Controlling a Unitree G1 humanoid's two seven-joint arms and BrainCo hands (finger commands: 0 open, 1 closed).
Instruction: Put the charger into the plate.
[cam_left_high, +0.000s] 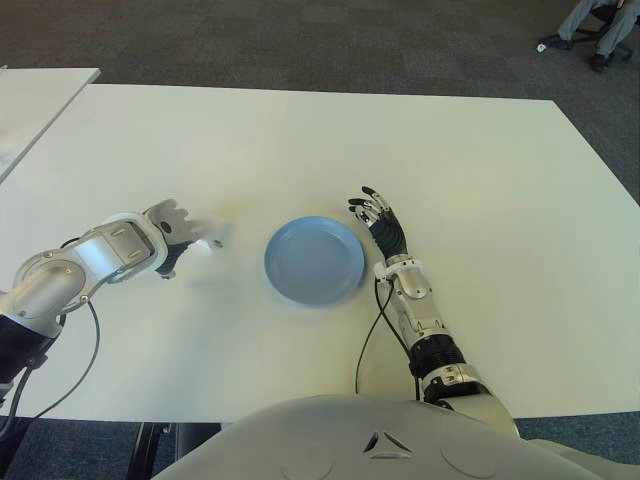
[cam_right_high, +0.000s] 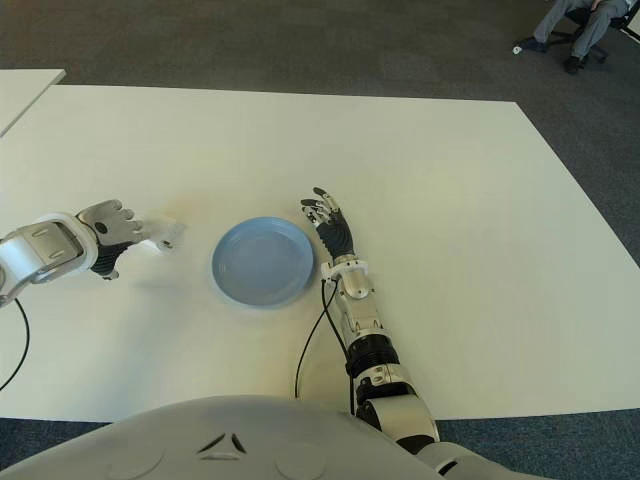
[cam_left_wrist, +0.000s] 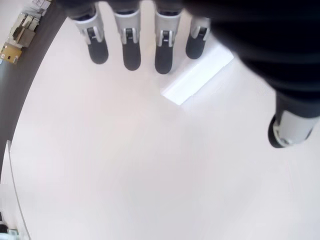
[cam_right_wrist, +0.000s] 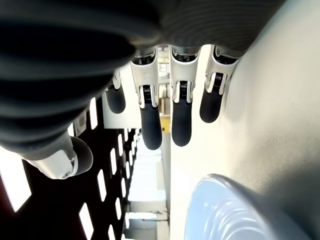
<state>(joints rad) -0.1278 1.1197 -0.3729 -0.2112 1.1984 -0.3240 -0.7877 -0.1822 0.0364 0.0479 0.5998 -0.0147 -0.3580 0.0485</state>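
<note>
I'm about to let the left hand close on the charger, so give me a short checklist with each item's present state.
1. Charger on the table under the left hand: ok.
2. Left hand's fingers spread, holding nothing: ok.
3. Charger grasped: not ok, not yet.
4. Plate bare and free to take it: ok.
5. Right hand beside the plate on its right, open, not over the plate: ok.

1 charger (cam_left_high: 214, 243), 1 plate (cam_left_high: 314, 260), 2 robot hands, 1 table (cam_left_high: 470, 180)
</note>
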